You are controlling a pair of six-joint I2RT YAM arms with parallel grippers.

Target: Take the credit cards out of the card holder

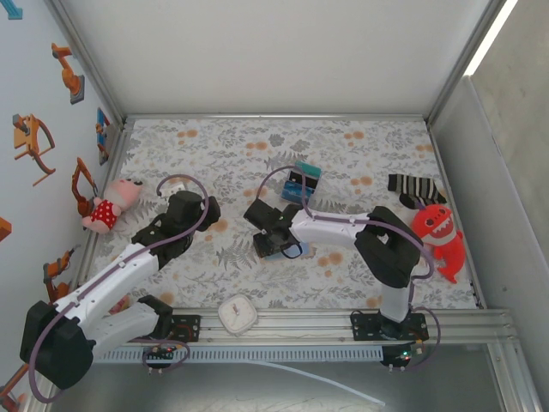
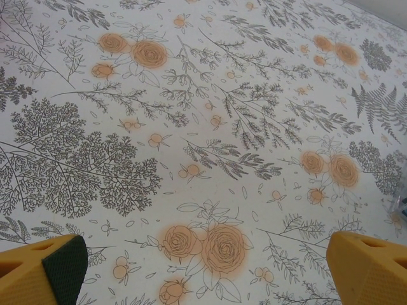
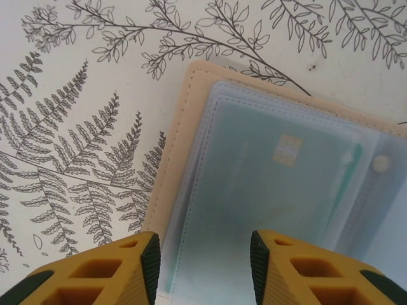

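While hovering with the right tool [image 3: 203,267] low over the small flat folding card holder [image 3: 197,190], tan outside and pale blue-grey inside, looks to be at the reaching step, with no card drawn out yet; lies spread open on the floral-printed desk [image 2: 191,95] near its middle, nearer the arm bases than a teal, blue and black block [image 1: 301,183]; shows a pale teal plastic card [image 3: 280,190] with a gold chip, tucked under a clear stitched sleeve; holds the right jaws at a middling gap, yellow fingertips [image 3: 143,267] either side of the sleeve's near part, clamped on nothing; cannot tell whether touching the plastic; holds the left tool [image 2: 206,273] spread wide and empty above bare cloth, well apart from the card holder; for the next move, by judgement only: find the sleeve's open mouth, not plain from these views; pin the tan cover, perhaps with the idle left tool; narrow the right jaws onto a card edge; draw flat along the pocket rather than upward, to avoid lifting or dragging the whole card holder across the cloth.
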